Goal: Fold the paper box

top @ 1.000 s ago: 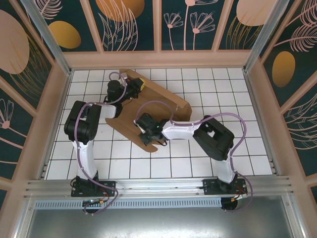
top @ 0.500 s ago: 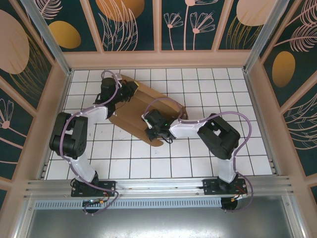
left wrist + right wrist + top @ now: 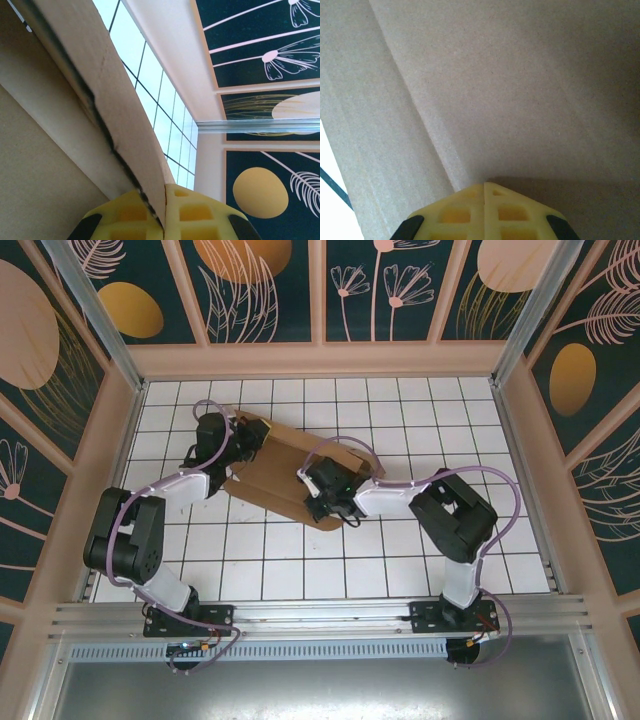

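The paper box (image 3: 272, 472) is a brown cardboard sheet lying on the white tiled floor, left of centre and slanting from back left to front right. My left gripper (image 3: 257, 434) is at its back left edge. In the left wrist view this gripper (image 3: 164, 192) is shut, with a raised cardboard flap (image 3: 125, 110) running down over the left fingertip to the seam between the pads. My right gripper (image 3: 322, 502) rests on the sheet's front right part. Seen from the right wrist, it (image 3: 485, 185) is shut and its tips press on a flat panel (image 3: 520, 85) beside a crease.
The tiled floor (image 3: 420, 430) is enclosed by low beige walls (image 3: 320, 358) with dark floral panels above. Aluminium posts stand at the back corners. A metal rail (image 3: 320, 615) carrying both arm bases crosses the front. White tiles show to the right and in front of the sheet.
The left arm has swung out to the left and its gripper has come nearer along the box's left edge. The right gripper has slid right and back, and the raised right flap still stands.
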Tool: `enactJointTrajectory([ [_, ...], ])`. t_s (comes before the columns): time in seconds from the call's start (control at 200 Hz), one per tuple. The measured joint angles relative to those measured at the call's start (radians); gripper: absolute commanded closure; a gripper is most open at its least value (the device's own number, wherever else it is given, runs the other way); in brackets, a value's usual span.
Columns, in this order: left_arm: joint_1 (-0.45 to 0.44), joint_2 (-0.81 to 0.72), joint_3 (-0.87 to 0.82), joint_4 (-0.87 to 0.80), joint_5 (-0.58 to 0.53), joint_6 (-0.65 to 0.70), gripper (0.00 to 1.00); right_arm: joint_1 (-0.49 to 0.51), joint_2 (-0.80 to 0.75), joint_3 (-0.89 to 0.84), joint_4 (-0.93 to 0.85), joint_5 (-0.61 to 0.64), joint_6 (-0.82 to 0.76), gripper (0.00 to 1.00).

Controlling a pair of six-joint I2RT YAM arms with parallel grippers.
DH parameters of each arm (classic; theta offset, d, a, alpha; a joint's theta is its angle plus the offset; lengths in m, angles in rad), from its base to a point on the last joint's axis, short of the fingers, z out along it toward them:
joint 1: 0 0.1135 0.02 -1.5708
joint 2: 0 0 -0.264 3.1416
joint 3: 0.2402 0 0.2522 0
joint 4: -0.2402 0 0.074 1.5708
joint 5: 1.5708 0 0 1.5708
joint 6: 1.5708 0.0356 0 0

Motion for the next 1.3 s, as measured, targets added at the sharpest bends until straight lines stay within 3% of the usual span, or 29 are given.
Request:
enactJointTrajectory([
  [0.385, -0.002, 0.075, 0.132, -0.037, -0.132, -0.045, 1.0, -0.001, -0.194, -0.04, -0.037, -0.055, 0.053, 0.99],
  [0.666, -0.008, 0.142, 0.186, -0.033, -0.186, -0.101, 1.0, 0.041, 0.018, 0.172, -0.074, -0.101, 0.124, 0.98],
  [0.856, -0.008, 0.112, 0.186, -0.087, -0.239, -0.108, 1.0, 0.063, 0.121, 0.186, -0.087, -0.111, 0.149, 1.0],
  [1.301, -0.018, -0.006, 0.118, -0.186, -0.312, -0.066, 1.0, 0.0, -0.031, -0.053, 0.004, -0.165, 0.164, 1.0],
])
